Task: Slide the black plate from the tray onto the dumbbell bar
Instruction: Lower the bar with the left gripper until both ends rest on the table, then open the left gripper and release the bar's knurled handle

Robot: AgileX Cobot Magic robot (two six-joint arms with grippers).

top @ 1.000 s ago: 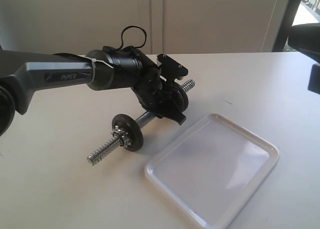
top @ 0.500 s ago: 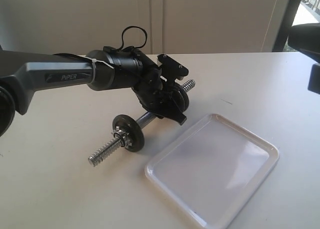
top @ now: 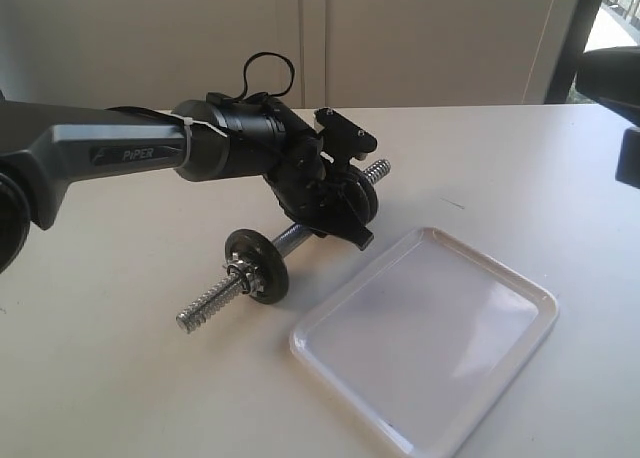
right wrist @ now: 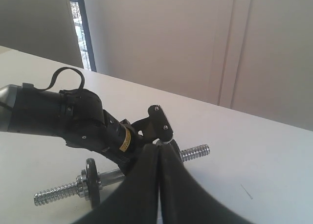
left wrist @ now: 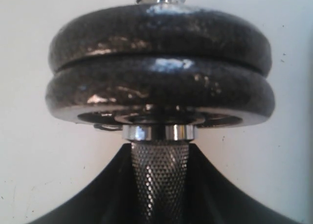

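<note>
my left pincer (top: 345, 203) reaches in from the left to the far part of the bar (top: 215, 300). its fingers (left wrist: 98, 199) sit on either side of the rough grip; i cannot tell if they clamp it. the black plate (top: 362, 193) is on the bar's far end, flat against a second disc (left wrist: 159, 31). the white tray (top: 540, 303) lies near right on the table (top: 100, 378). my right pincer (right wrist: 159, 185) is pressed together, holding nothing.
</note>
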